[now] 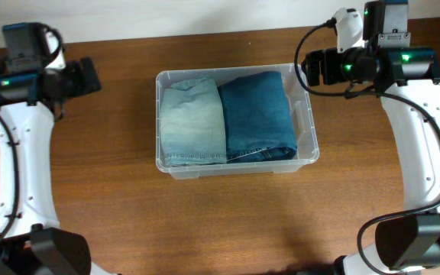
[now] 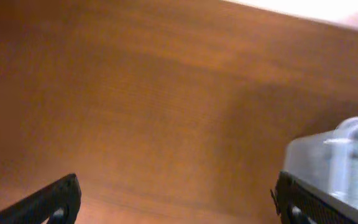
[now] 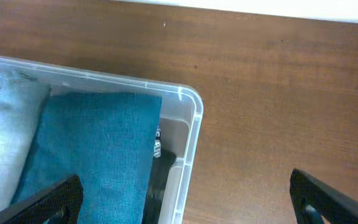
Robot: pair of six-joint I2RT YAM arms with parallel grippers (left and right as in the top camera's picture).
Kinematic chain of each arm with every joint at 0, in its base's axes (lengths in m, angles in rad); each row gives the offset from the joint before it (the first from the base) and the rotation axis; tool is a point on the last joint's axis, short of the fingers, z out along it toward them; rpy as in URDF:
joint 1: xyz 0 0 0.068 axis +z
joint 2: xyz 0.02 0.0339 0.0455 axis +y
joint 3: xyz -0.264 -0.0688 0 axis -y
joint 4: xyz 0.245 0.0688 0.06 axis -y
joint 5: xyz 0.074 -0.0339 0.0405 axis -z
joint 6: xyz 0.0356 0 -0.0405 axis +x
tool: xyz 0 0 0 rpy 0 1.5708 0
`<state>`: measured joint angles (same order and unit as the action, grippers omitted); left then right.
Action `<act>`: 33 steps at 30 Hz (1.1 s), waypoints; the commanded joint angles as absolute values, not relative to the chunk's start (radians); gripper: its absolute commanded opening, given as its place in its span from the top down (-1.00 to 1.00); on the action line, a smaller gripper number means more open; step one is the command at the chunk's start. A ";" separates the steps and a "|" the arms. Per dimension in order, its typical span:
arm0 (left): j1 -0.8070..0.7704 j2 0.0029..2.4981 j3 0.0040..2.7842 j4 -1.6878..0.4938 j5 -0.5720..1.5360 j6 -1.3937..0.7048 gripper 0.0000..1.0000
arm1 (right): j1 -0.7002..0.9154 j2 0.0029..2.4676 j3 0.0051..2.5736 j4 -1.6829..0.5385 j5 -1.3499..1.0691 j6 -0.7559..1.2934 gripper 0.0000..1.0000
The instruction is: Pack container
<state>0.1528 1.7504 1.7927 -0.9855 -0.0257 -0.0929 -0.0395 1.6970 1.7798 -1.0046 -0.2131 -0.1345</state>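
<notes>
The clear plastic container (image 1: 308,134) sits in the middle of the wooden table. Inside it lie folded light blue jeans (image 1: 193,122) on the left and folded dark blue jeans (image 1: 257,114) on the right. My left gripper (image 1: 90,76) is open and empty, raised left of the container; the left wrist view shows its fingers (image 2: 178,202) over bare table with a container corner (image 2: 328,152) at the right. My right gripper (image 1: 312,69) is open and empty above the container's far right corner (image 3: 194,102). The right wrist view shows its fingers (image 3: 185,199) astride the container rim, above the dark jeans (image 3: 95,149).
The brown wooden table (image 1: 90,191) surrounds the container. A pale wall strip runs along the table's far edge (image 1: 205,15). Both white arms stand at the left and right sides of the table.
</notes>
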 commanded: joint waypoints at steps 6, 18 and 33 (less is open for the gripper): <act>0.232 1.559 1.737 -1.045 0.004 -0.073 -0.99 | -0.039 1.496 1.764 -1.071 -0.145 -0.112 -0.97; 0.232 0.884 1.090 -0.783 0.030 -0.111 -0.99 | -0.039 0.833 1.118 -0.790 -0.145 -0.134 -0.97; 0.232 0.623 0.934 -1.160 0.030 -0.111 -0.99 | -0.039 0.515 0.950 -1.079 -0.145 -0.134 -0.97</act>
<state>0.2306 0.6262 0.9386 -1.1259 0.0193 -0.0982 -0.0391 0.5152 0.9577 -1.0561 -0.1570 -0.1337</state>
